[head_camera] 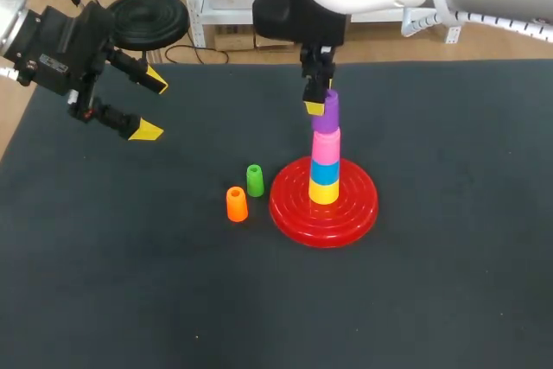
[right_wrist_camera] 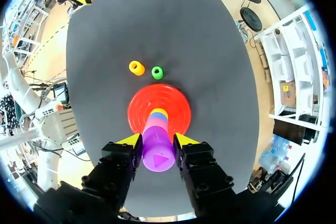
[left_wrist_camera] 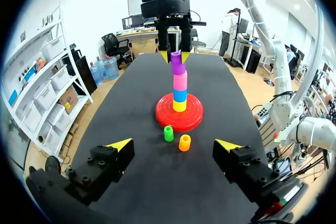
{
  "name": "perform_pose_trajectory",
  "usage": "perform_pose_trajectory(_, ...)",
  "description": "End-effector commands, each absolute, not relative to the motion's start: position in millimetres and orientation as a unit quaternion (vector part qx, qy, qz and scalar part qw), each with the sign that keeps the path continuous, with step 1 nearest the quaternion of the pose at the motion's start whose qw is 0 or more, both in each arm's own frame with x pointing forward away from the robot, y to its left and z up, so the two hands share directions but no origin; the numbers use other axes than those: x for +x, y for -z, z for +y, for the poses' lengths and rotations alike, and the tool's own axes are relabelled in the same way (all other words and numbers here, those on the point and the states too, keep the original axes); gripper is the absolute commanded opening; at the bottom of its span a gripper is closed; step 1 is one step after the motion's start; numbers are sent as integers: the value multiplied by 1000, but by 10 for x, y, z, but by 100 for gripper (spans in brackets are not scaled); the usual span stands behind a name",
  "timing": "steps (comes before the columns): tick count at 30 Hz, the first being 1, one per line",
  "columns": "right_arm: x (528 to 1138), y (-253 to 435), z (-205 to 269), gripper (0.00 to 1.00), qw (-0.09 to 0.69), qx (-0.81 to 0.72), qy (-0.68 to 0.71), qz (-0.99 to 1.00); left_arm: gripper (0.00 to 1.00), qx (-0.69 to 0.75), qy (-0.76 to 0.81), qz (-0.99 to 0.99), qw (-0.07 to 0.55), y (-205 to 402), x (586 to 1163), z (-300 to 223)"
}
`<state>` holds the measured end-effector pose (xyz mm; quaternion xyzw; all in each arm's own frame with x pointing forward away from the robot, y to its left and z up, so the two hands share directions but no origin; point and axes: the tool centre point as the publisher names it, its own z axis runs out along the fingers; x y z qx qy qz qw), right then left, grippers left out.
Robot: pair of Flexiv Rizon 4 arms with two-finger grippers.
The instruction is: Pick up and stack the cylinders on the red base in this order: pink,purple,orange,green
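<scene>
Right arm: reaches in over the stack, end effector [head_camera: 321,103] pointing down, clamped on purple plastic cylinder [head_camera: 327,118] atop pink plastic cylinder [head_camera: 326,148], stacked on red ringed round base [head_camera: 350,213].
Left arm: end effector [head_camera: 153,108] at the dark worktop's [head_camera: 449,300] left, fingers apart.
Orange plastic cylinder [head_camera: 236,204], green plastic cylinder [head_camera: 255,181]: upright beside base.

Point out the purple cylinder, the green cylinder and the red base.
purple cylinder [head_camera: 327,120]: head view, on its side wall.
green cylinder [head_camera: 255,182]: head view, on its side wall.
red base [head_camera: 356,212]: head view, on its bare ridged rim.
</scene>
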<state>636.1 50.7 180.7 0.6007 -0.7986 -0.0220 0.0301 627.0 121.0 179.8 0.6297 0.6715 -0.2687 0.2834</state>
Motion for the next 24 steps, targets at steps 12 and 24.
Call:
perform_pose_trajectory(12, 6352, -1789, 454, 0, 29, 588, -2, -808, 100, 630, 268, 672, 284, -1794, 6261, 1211)
perform_pose_trajectory(24, 6312, -1785, 446, 0, 23, 587, -2, -810, 100, 630, 268, 672, 284, -1794, 6261, 1211)
